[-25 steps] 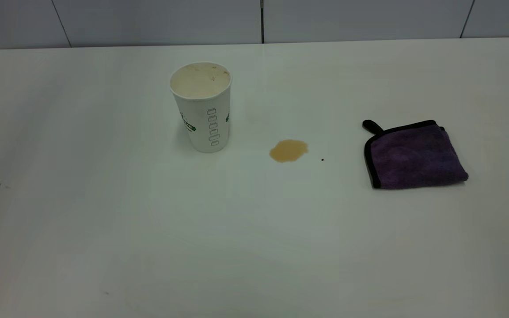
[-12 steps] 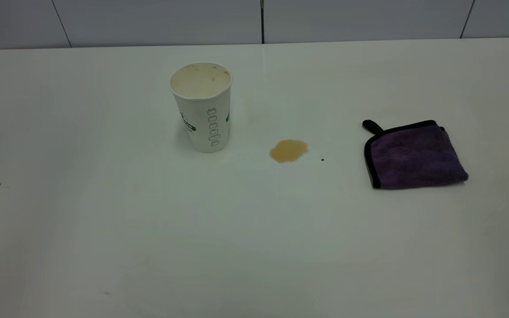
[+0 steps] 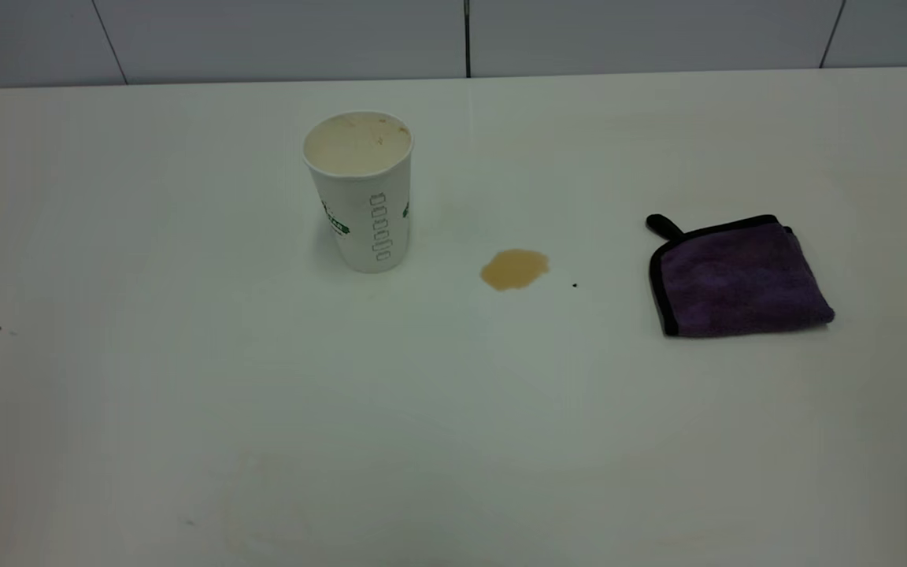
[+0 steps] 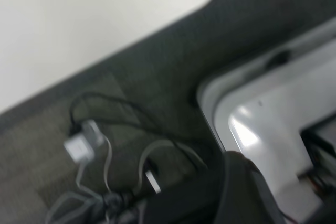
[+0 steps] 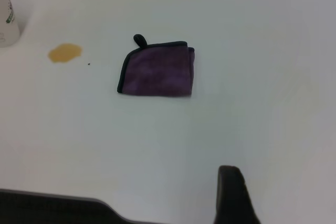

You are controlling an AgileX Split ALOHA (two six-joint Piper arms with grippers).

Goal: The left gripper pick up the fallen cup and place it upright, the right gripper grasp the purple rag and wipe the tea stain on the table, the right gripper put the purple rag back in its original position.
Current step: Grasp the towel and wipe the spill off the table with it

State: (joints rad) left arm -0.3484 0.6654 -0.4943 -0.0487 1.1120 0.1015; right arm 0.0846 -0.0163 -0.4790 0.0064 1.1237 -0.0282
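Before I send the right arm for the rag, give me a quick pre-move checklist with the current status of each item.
1. Cup upright on the table: ok.
2. Tea stain not yet wiped, apart from the cup: ok.
3. Purple rag lying folded, nothing on it: ok.
4. Path from the rag to the stain unobstructed apart from a tiny black speck: ok.
5. Right gripper jaws open: cannot tell; only a dark part shows in its wrist view.
6. Left arm clear of the table: ok, absent from the exterior view.

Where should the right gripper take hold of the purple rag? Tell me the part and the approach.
Judging by its pose, come straight down on the purple rag. It lies folded and flat on the table, so no side offers purchase. Pinch the middle of the plush top, or the black hanging loop at its far corner, which faces the tea stain.
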